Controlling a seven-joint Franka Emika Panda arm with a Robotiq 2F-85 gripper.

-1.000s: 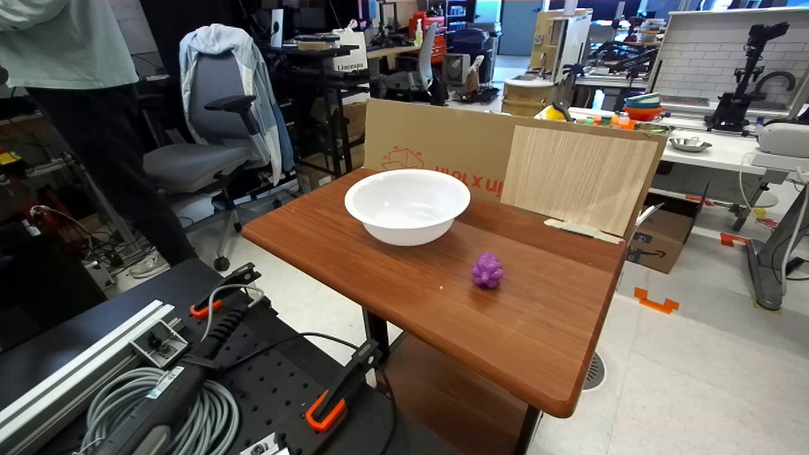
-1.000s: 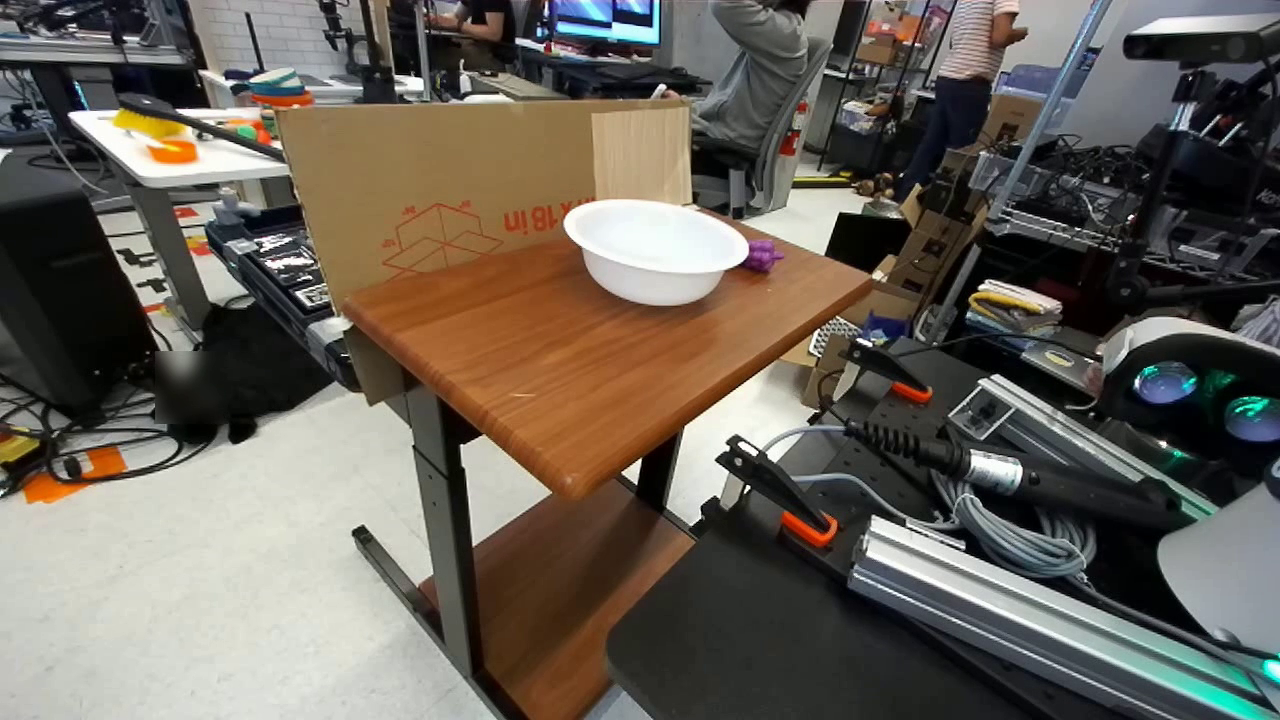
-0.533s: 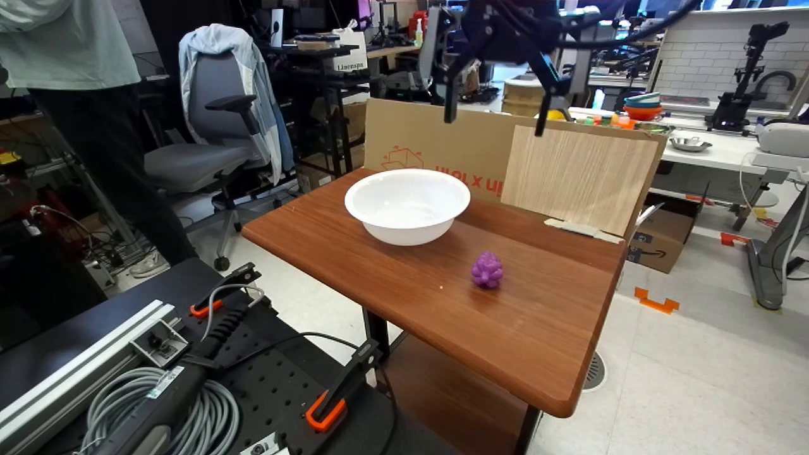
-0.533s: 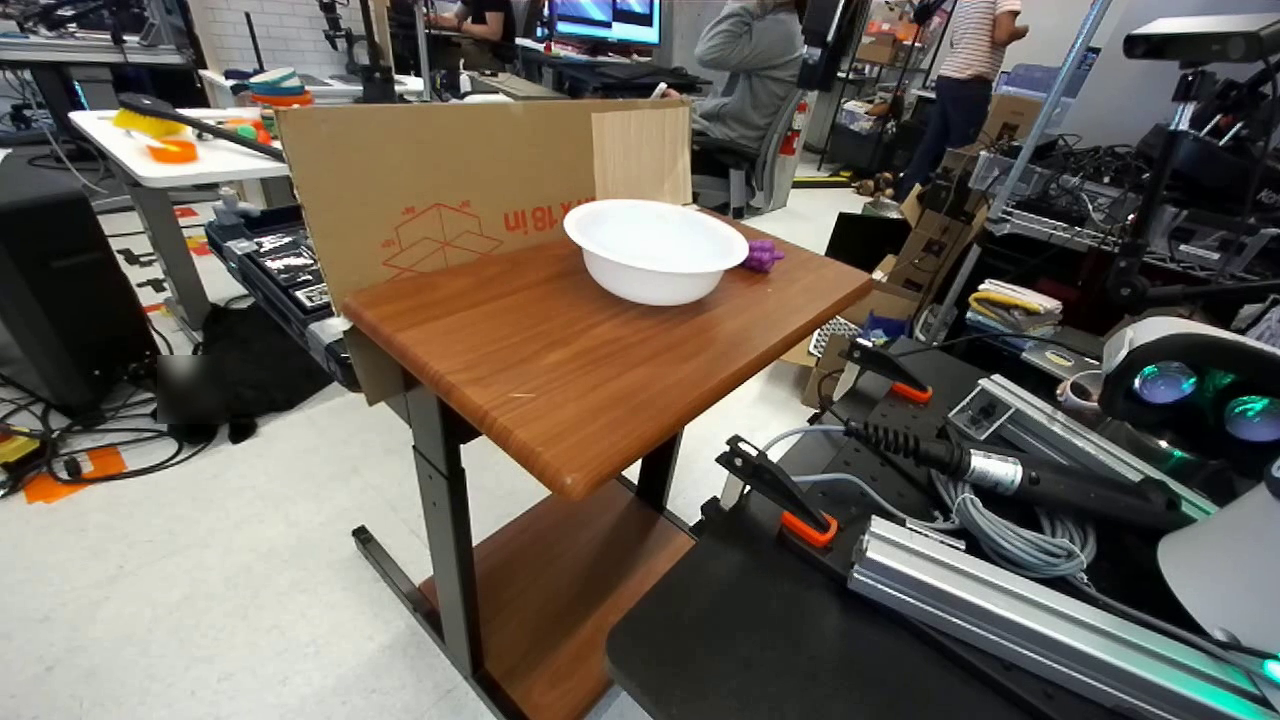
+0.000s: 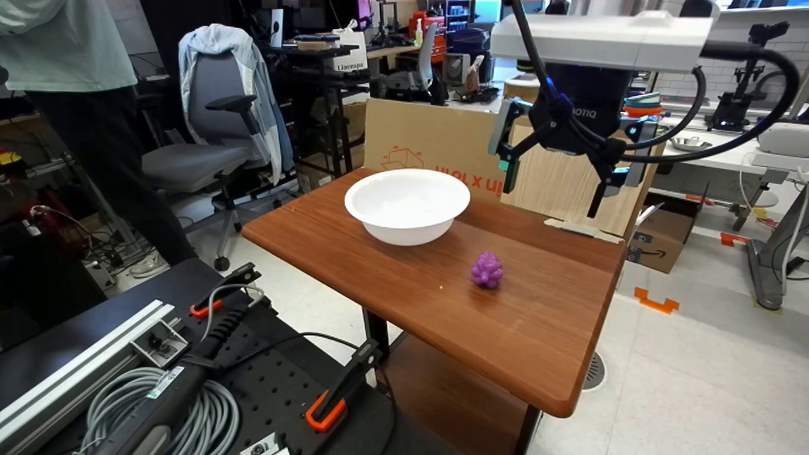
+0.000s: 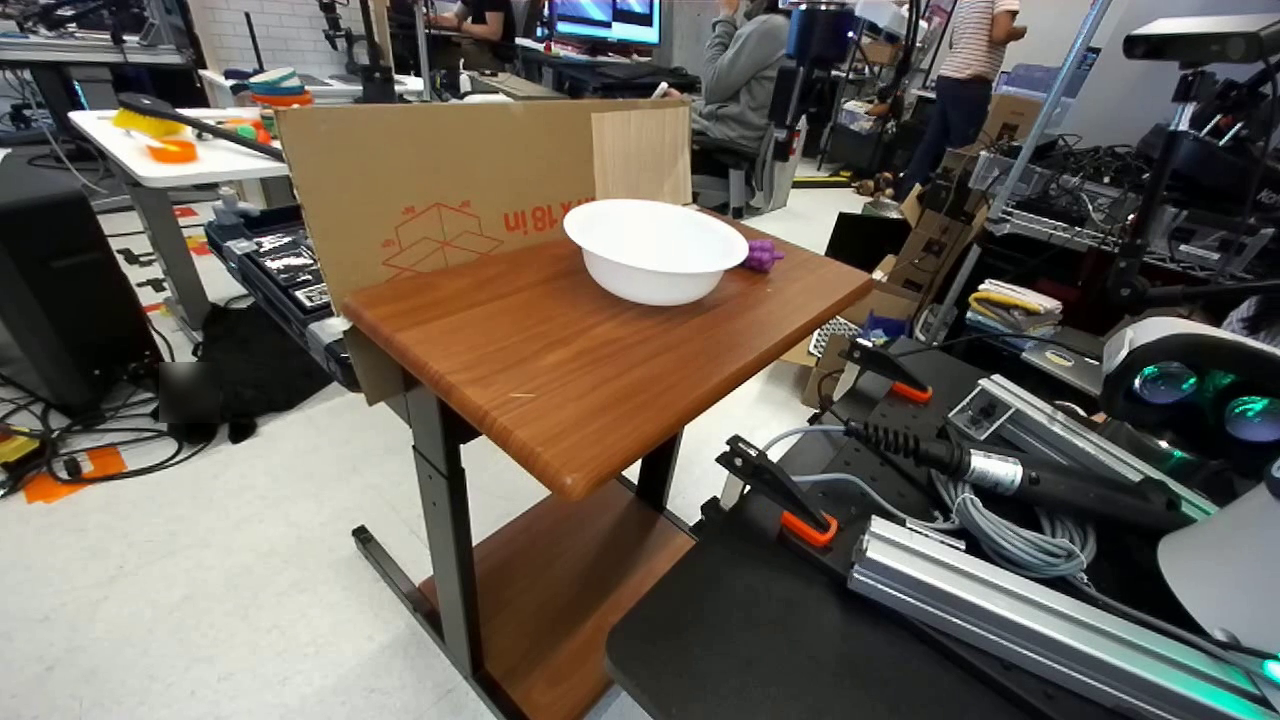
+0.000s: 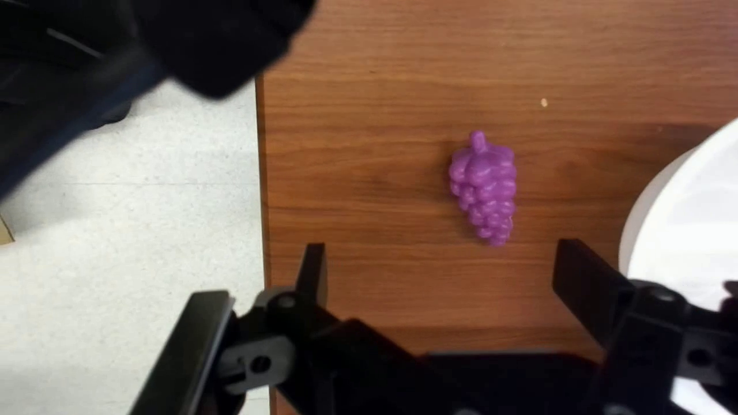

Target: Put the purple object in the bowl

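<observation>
The purple object (image 5: 487,270), a knobbly grape-bunch shape, lies on the brown table. The white bowl (image 5: 407,208) stands on the table near the cardboard, apart from it. In an exterior view the bowl (image 6: 655,255) partly hides the purple object (image 6: 764,256). My gripper (image 5: 553,191) is open, empty and pointing down, well above the table. In the wrist view the purple object (image 7: 485,187) lies beyond the gap of the open gripper (image 7: 442,251), nearer the right finger. The bowl (image 7: 692,230) shows at the right edge there.
A cardboard sheet (image 5: 436,129) with a light wood-pattern panel (image 5: 578,177) stands along one table edge. The brown table (image 5: 404,278) has open edges with floor beyond. A black bench (image 5: 284,379) with clamps and coiled cable is nearby.
The arm has come into view from above and lowered, moving right in an exterior view, with the gripper staying open. The purple object and the bowl have not moved.
</observation>
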